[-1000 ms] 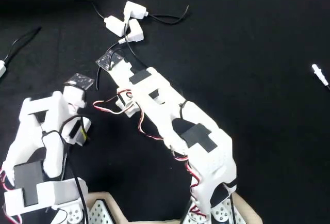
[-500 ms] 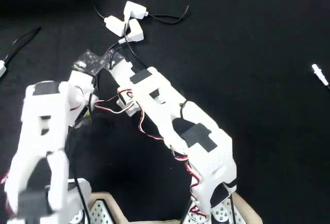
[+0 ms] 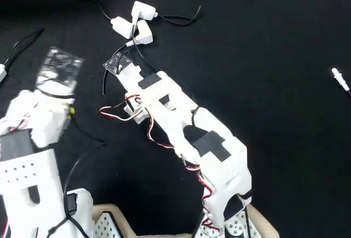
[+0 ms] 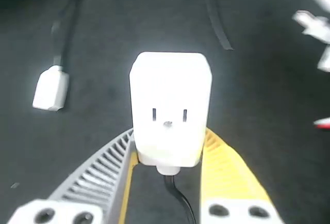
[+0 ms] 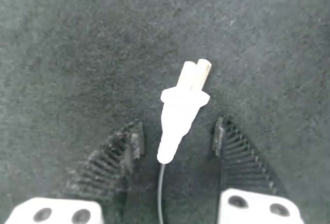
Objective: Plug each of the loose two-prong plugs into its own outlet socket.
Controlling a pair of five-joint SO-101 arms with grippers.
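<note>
High view: left arm has moved a lot in the last second. It was folded low, then reached in near the white two-prong plug. Now it's raised and swung off left, well apart from that plug. Right arm hasn't budged.

Left wrist view: left pincer is pinching a white square outlet socket at its cord end, with a grey ribbed finger on one side and a yellow one on the other. Slot face points at the camera. Socket looks lifted off the black cloth-covered bench.

Right wrist view: right pincer is spread, one finger on each side of the plug, neither touching it as far as I can tell. Plug lies flat on the bench with its prongs pointing away from the pincer and a thin cord trailing back between the fingers.

Read: socket is secured, but the swing carried it away from the plug, so mating isn't close, and the plug isn't gripped yet. Next, I'd say: right pincer closes on the plug body, left brings the slot face back in line with the prongs. Risk: the socket is gripped low and could pivot under insertion push.

Just beyond the plug sits a cluster of white socket blocks. Far to its right is another small white plug. Likely more pairs to do.
</note>
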